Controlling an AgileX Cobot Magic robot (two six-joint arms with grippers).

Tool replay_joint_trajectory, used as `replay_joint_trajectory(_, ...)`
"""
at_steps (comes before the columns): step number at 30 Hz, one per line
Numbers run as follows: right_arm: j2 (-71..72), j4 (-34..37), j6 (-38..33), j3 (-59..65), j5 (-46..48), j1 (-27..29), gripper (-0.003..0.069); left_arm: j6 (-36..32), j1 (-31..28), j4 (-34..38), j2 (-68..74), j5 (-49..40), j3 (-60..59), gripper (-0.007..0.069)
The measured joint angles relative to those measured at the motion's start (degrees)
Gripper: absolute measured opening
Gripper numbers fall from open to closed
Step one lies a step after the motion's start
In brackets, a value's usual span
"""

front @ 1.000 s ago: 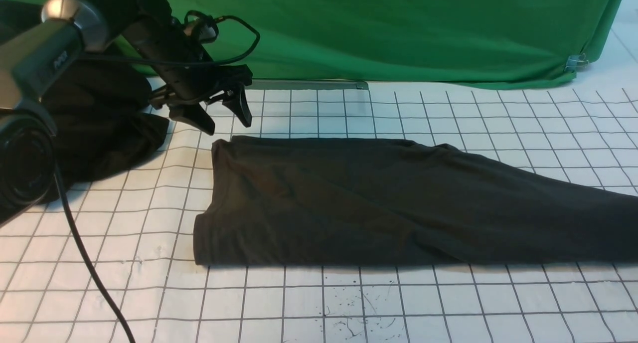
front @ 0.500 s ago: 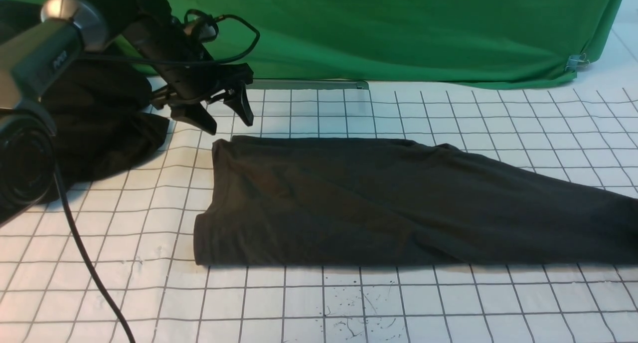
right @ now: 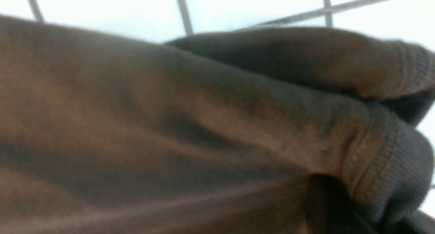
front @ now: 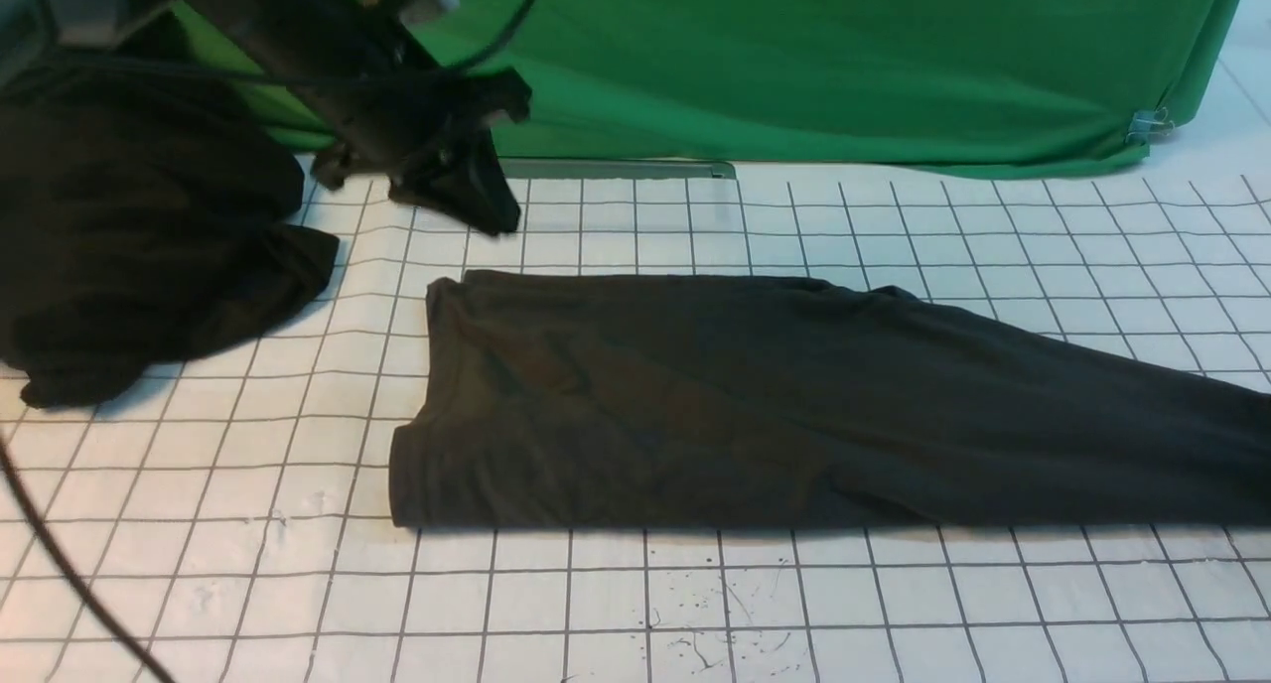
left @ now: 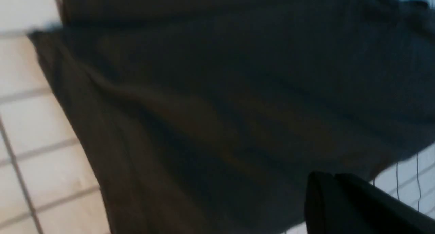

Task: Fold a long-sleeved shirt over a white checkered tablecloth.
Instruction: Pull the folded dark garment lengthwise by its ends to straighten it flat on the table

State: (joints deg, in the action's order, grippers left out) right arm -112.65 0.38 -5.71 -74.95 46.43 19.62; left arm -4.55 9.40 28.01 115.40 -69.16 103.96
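On my screen the long-sleeved shirt (front: pixel 695 405) lies flat on the white checkered tablecloth (front: pixel 894 604), folded into a long dark band. It runs from just left of centre out toward 3 o'clock, where its narrowing sleeve end leaves the front view. The left gripper (front: pixel 477 202) hangs at about 11 o'clock, above the cloth and just beyond the shirt's far left corner. It is blurred, with its fingers pressed together into a single dark wedge, and I see no fabric between them. The right gripper (right: pixel 326 210) is outside the front view. Its wrist camera sits close over two ribbed sleeve cuffs (right: pixel 384 166) stacked one on the other, with grid squares beyond them. Its fingers are closed, but from here I cannot tell whether any cloth is caught in them. A crumpled black garment (front: pixel 129 246) is heaped at 9 o'clock, well apart from the shirt. Green fabric (front: pixel 794 68) drapes across 12 o'clock behind the table, pinned by a small clip (front: pixel 1147 124) near 2 o'clock.
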Motion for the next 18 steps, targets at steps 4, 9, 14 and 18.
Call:
replay_joint_trajectory(4,0.58,-0.06,-0.05,-0.21,0.19,0.00,0.0024,-0.03,3.30,-2.98,-1.16,7.13,-11.01,0.0003)
replay_joint_trajectory(9,0.65,-0.38,-0.05,-0.36,0.46,0.00,0.0024,2.93,3.91,-7.74,1.66,10.96,-20.16,0.0003)
replay_joint_trajectory(14,0.67,-0.38,-0.05,-3.68,3.78,0.00,0.0023,3.27,3.91,-7.28,1.33,11.53,-22.01,0.0003)
replay_joint_trajectory(18,0.67,0.08,-0.05,-8.19,8.09,0.00,0.0023,3.45,3.91,-8.99,-0.24,8.33,-21.57,0.0003)
